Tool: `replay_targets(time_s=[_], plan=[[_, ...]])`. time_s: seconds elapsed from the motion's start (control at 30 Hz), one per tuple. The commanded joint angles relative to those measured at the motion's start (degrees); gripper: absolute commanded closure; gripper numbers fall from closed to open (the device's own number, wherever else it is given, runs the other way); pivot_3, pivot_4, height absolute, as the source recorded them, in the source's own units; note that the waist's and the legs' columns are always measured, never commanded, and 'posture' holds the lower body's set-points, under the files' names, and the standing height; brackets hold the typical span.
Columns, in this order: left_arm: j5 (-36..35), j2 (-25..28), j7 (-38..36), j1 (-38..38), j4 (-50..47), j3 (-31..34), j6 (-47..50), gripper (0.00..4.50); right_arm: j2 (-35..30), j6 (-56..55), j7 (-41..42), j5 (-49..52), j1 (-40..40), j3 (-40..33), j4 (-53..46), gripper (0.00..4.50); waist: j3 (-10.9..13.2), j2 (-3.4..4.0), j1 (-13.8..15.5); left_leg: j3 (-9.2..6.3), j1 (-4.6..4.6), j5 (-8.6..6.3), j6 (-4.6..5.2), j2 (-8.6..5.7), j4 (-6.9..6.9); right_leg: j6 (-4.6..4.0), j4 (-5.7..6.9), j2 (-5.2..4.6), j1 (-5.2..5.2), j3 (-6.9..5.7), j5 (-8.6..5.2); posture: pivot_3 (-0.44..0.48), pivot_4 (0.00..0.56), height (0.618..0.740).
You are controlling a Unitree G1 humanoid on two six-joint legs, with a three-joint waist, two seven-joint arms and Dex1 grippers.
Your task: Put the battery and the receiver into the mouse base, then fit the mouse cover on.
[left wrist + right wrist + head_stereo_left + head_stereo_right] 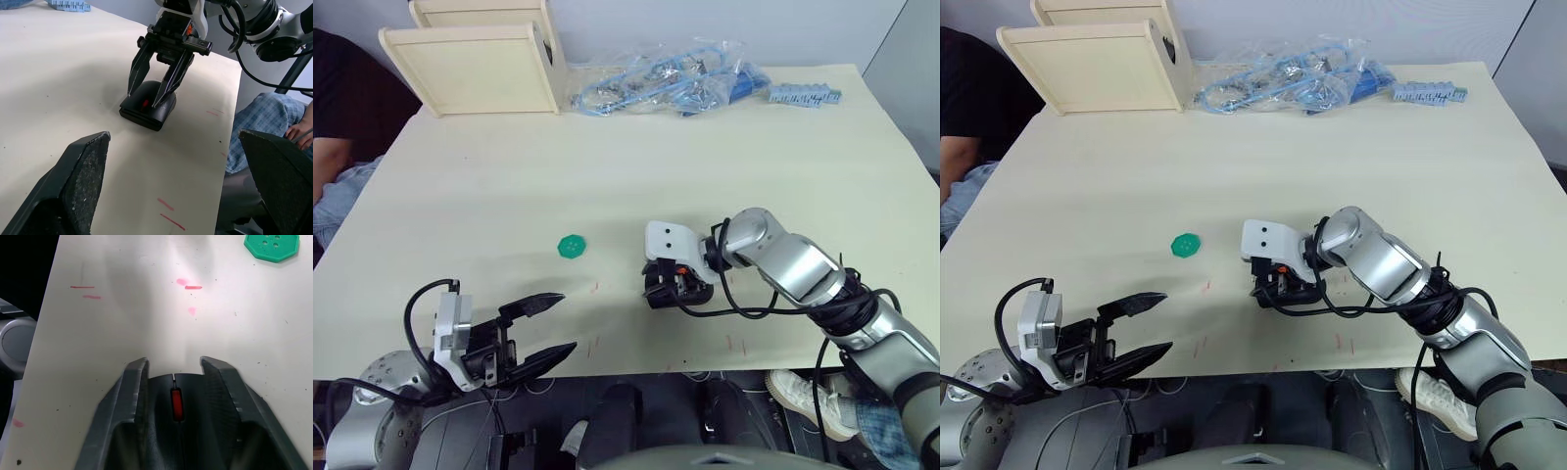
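Note:
The black mouse base [146, 108] with its red wheel lies on the table near the front edge. Its top is smooth and rounded, so the mouse cover [152, 90] appears to sit on it. My right gripper [671, 290] reaches down over the mouse with its fingers still closing over the top; the right wrist view shows the fingers [134, 382] flanking the red wheel. My left gripper [546, 323] hovers open at the table's front edge, well to the left of the mouse, with nothing between its fingers. The battery and the receiver are hidden.
A green disc [572, 246] lies left of the mouse. Two wooden boxes [475, 64], a plastic bag of blue cables [666, 83] and a blue part [803, 95] sit along the far edge. A person [333, 147] sits at the far left.

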Motion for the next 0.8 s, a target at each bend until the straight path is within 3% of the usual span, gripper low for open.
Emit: replay_targets(time_s=[0.03, 0.8], plan=[[-0.7, 0.2, -0.1, 0.7, -2.1, 1.7, -0.6, 0.0, 0.3, -0.6, -0.1, -0.4, -1.1, 0.3, -0.6, 2.49, 0.0, 0.0, 0.0, 0.0, 0.0, 0.0, 0.0, 0.0, 0.0, 0.0, 0.0, 0.0, 0.0, 0.0, 0.0, 0.0, 0.15, 0.74], [-0.6, 0.2, 0.4, 1.2, -2.5, 1.4, -0.4, 0.0, -1.4, -3.4, 1.4, -4.4, 2.7, 5.2, 6.6, 2.49, 0.0, -0.02, 0.1, 0.0, 0.07, 0.0, 0.0, 0.0, -0.01, 0.0, -0.01, 0.0, 0.06, -0.01, 0.0, 0.0, 0.15, 0.74]])
